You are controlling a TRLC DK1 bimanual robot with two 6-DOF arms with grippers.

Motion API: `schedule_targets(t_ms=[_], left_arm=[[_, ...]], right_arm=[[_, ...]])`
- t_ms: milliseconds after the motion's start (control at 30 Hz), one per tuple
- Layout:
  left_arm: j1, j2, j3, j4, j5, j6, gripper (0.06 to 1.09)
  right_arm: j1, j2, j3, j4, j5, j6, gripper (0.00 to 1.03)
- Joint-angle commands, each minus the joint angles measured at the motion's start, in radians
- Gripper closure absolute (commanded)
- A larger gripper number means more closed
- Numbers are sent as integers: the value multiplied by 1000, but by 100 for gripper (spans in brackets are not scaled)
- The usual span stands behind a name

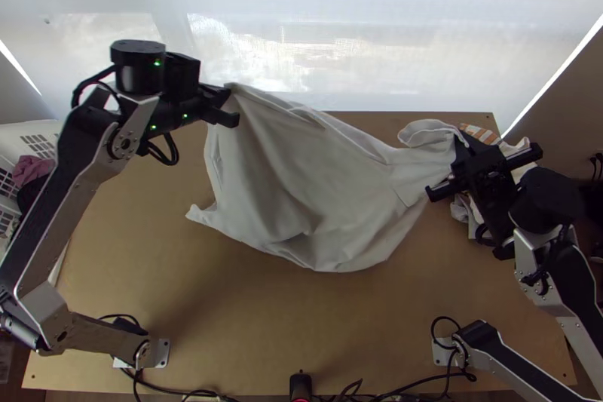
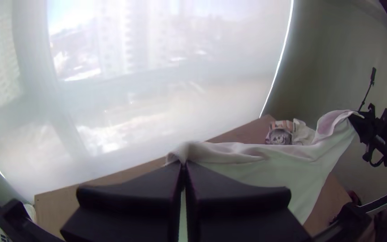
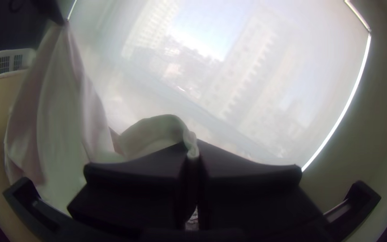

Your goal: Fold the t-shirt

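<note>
From where I stand, the left gripper (image 1: pixel 228 105), in the upper left of the top view, has its two black fingers pressed together on a corner of the pale t-shirt (image 1: pixel 301 183). The right gripper (image 1: pixel 462 147), right of centre in the same view, pinches another part of the shirt between its fingertips, and a loose fold curls up just beside them. Between the two the shirt hangs slung across the middle of the frame, its upper edge drawn into a long slope and its lower part sagging in soft creases; I can't tell whether it touches the wooden table (image 1: pixel 151 251) below. Near the right gripper, at the right of the frame, lies a bunched pile of cloth (image 1: pixel 480 133), partly orange-striped. Over at the left edge stands a white basket (image 1: pixel 34 133) with a purple cloth (image 1: pixel 32 168) in it.
</note>
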Motion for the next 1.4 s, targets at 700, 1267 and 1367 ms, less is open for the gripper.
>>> schedule_targets(t_ms=[700,1267,1367], left_arm=[[27,-293,348,-87,-195,80,105],[-173,-265,267,-194,-272,183,105],[-140,-216,396,-101,-344,174,105]], right_arm=[[55,31,521,-24,34,-95,100],[100,-80,383,-133,50,-95,100],[98,-86,386,-141,53,-98,100]])
